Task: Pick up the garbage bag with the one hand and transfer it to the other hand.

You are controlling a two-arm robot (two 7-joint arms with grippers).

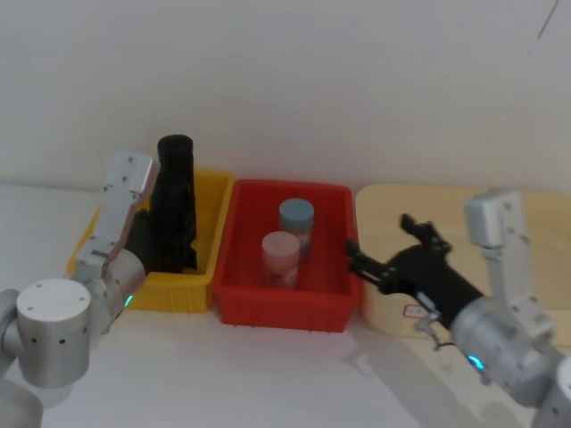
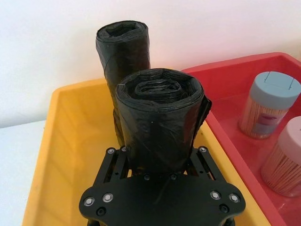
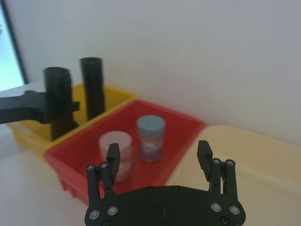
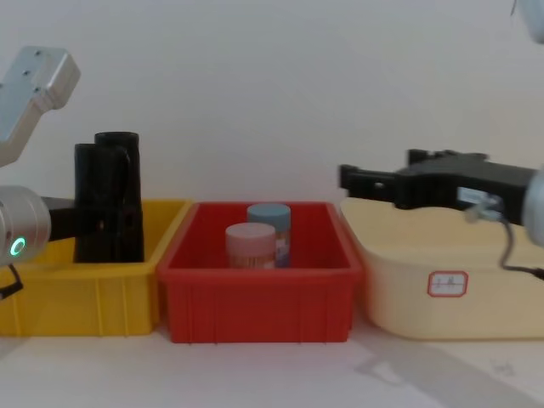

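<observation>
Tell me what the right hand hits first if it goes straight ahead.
Probably the blue-lidded jar in the red bin, though the right hand sits high and might pass over it.

All four views sharing red bin (image 1: 281,308)

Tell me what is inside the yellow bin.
Two black rolls stand upright in the yellow bin: the garbage bag, clamped between the jaws of the left gripper, and a second roll next to it. The bin floor under them is hidden.
</observation>
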